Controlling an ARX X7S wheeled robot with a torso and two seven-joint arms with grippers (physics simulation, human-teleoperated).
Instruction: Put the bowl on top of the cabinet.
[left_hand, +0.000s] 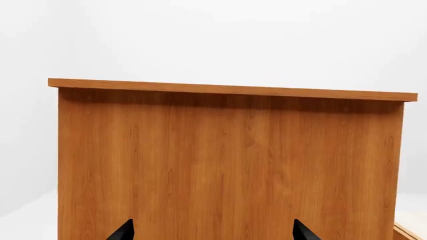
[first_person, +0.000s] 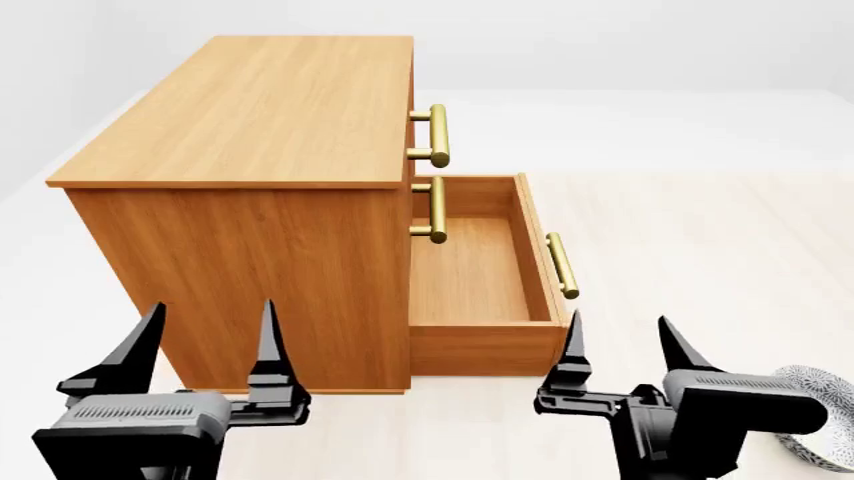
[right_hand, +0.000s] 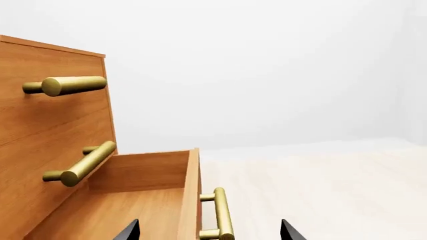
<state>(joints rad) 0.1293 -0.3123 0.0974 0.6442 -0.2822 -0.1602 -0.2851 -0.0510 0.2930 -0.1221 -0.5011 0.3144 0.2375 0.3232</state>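
Observation:
The orange-brown cabinet (first_person: 254, 130) stands ahead with a bare flat top, and its lowest drawer (first_person: 474, 265) is pulled out and holds nothing. The patterned bowl (first_person: 821, 412) rests on the floor at the far right, partly hidden behind my right arm. My left gripper (first_person: 211, 335) is open, held low in front of the cabinet's side panel (left_hand: 227, 165). My right gripper (first_person: 621, 345) is open too, just in front of the drawer's front, just left of the bowl. In the right wrist view the gripper (right_hand: 208, 231) straddles the drawer's brass handle (right_hand: 221, 212) from a distance.
Brass bar handles (first_person: 435, 135) stick out from the upper drawers toward the right. The open drawer juts out over the pale wooden floor (first_person: 694, 240), which stretches to the right. White walls lie behind.

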